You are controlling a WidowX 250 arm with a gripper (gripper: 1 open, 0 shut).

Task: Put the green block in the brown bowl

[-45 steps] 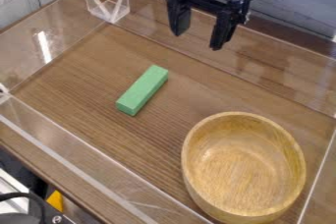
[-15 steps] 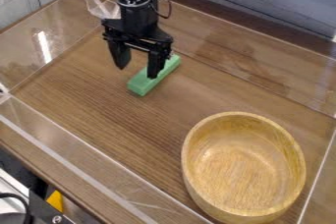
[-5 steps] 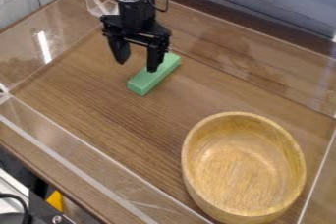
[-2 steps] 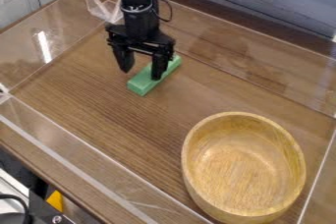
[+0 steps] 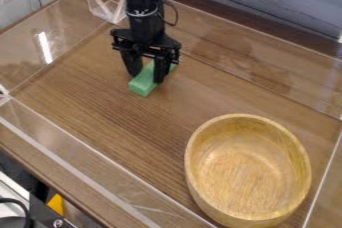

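The green block (image 5: 143, 86) lies on the wooden table, left of centre, with its near end showing below the fingers. My gripper (image 5: 147, 75) points straight down over it, one black finger on each long side, and the jaws have drawn in against the block. The block still rests on the table surface. Its far end is hidden behind the gripper. The brown bowl (image 5: 251, 120) stands with nothing in it at the front right, well apart from the block and the gripper.
Clear plastic walls (image 5: 80, 177) fence the table along the front and left. A small clear plastic stand (image 5: 104, 8) sits at the back left, behind the arm. Bare wood lies between the block and the bowl.
The gripper has come down over the block, and its fingers have narrowed from wide open to snug against the block's sides. The block has shifted toward the back, and the bowl has stayed put.
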